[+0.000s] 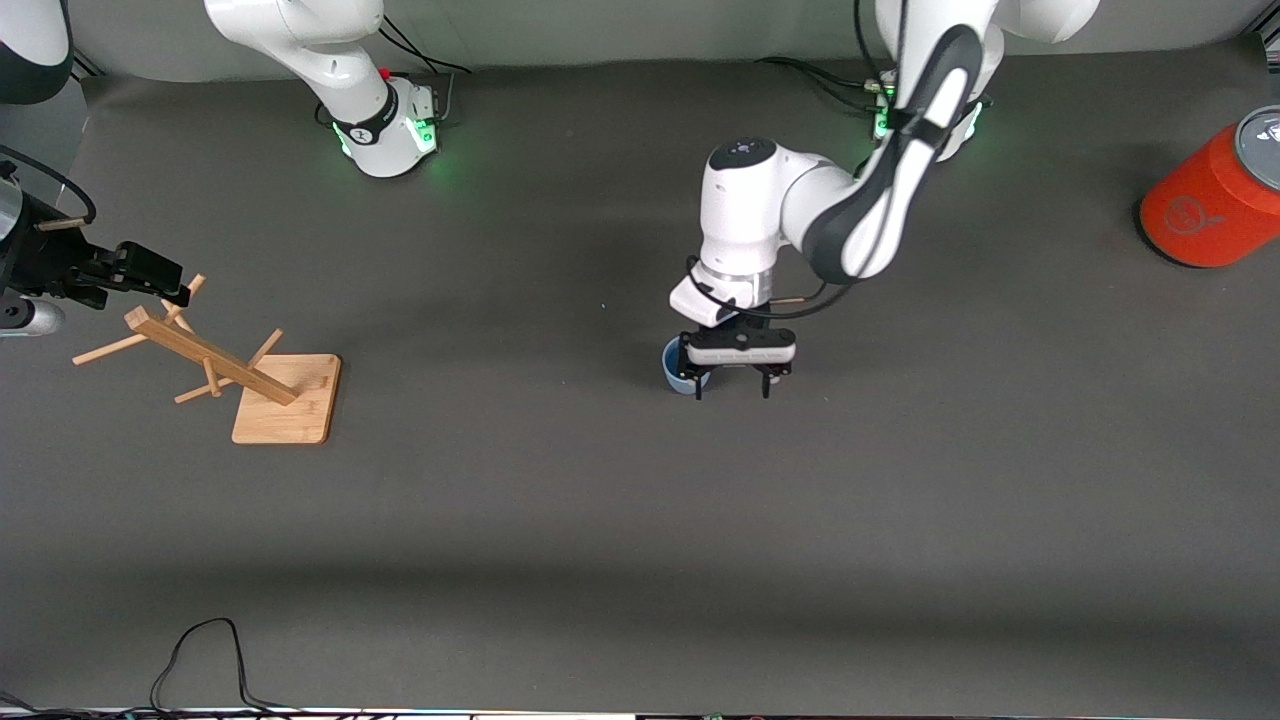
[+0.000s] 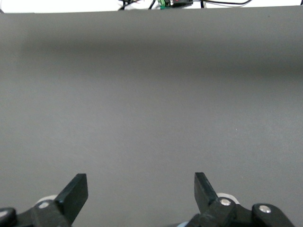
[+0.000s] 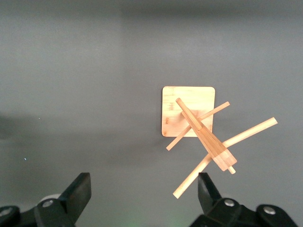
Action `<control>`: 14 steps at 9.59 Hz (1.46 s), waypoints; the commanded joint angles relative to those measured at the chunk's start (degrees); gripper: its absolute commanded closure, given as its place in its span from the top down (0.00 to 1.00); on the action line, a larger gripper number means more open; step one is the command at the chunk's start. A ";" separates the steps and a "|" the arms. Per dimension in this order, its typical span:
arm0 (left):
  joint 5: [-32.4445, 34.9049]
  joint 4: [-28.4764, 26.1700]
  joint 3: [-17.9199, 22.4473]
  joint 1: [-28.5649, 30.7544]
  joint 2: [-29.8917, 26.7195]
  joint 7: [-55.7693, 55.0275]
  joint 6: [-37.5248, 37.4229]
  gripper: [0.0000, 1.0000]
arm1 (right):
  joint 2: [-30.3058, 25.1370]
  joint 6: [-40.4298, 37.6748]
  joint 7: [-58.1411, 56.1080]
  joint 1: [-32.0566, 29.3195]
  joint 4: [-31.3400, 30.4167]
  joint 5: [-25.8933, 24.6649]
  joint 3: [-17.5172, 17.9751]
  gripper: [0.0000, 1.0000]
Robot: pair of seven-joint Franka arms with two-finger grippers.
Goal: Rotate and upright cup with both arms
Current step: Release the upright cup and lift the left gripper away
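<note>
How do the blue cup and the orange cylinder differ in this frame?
The cup is small and pale blue; the orange cylinder is much larger and has a grey lid. The cup sits mid-table, mostly hidden under the open left gripper; the cylinder stands in plain sight at the left arm's end of the table, with no gripper near it. Both rest on the dark table.

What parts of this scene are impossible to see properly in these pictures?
- cup, front view: mostly covered by the open left gripper; upright or not, cannot tell.
- cup, left wrist view: only a sliver visible at the bottom edge.
- orange cylinder, front view: cut by the edge.
- right gripper, front view: arm cut by the edge.
</note>
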 commanded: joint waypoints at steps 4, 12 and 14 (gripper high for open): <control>-22.07 17.63 -0.12 7.59 -0.84 31.08 -22.82 1.00 | -0.16 0.84 -0.53 0.33 0.58 1.02 -0.46 1.00; -27.46 14.78 0.06 22.01 -11.72 48.97 -42.46 1.00 | -0.51 0.84 -0.53 0.33 0.58 1.02 -0.55 1.00; -27.65 10.64 0.84 24.56 -15.50 52.06 -42.90 1.00 | -0.43 0.93 -0.53 0.33 0.66 1.02 -0.55 1.00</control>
